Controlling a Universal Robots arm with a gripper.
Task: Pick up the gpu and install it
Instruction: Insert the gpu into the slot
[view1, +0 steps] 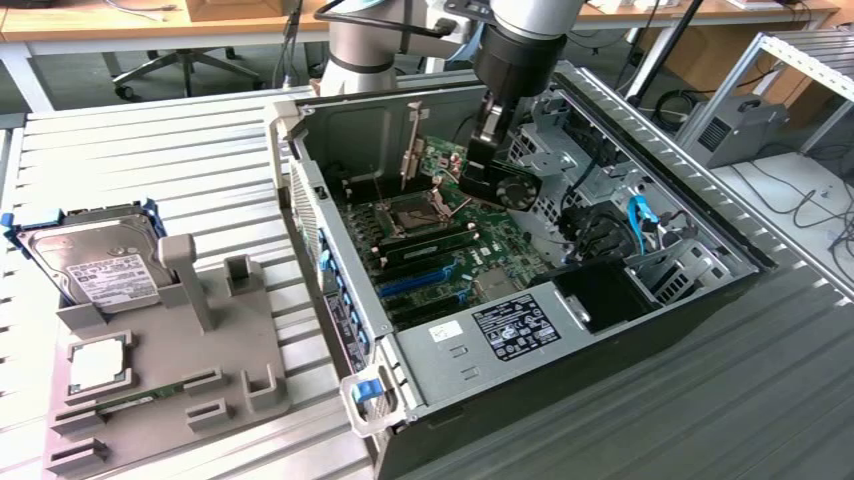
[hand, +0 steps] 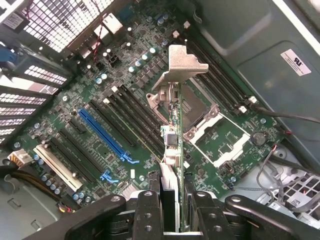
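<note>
So, in the exterior view the arm was down inside the open computer case (view1: 747, 255), which lay on its side on the slatted table (view1: 160, 150) with the motherboard (view1: 501, 240) facing up. The gripper (view1: 473, 175) was clamped on the gpu (view1: 438, 157), holding it on edge toward the far end of the case, with its silver bracket (view1: 410, 150) at the end toward the exterior view's left. The card looked to be up off the board, roughly over the CPU socket (view1: 407, 215). The power supply (view1: 514, 325) sat at the near end of the case. Over on the exterior view's left, well apart from the case, a grey holder (view1: 200, 300) stood on the table with a hard drive (view1: 100, 265) at its far end. In the wrist view both fingers (hand: 149, 212) were closed on the gpu (hand: 175, 125), one on each face. The card ran edge-on away from them, with the bracket (hand: 182, 62) at its outer end. The motherboard (hand: 100, 100) lay beneath it. The CPU socket (hand: 210, 125) was just beside the card's line, and a long blue slot (hand: 102, 132) lay further off on the other side.
</note>
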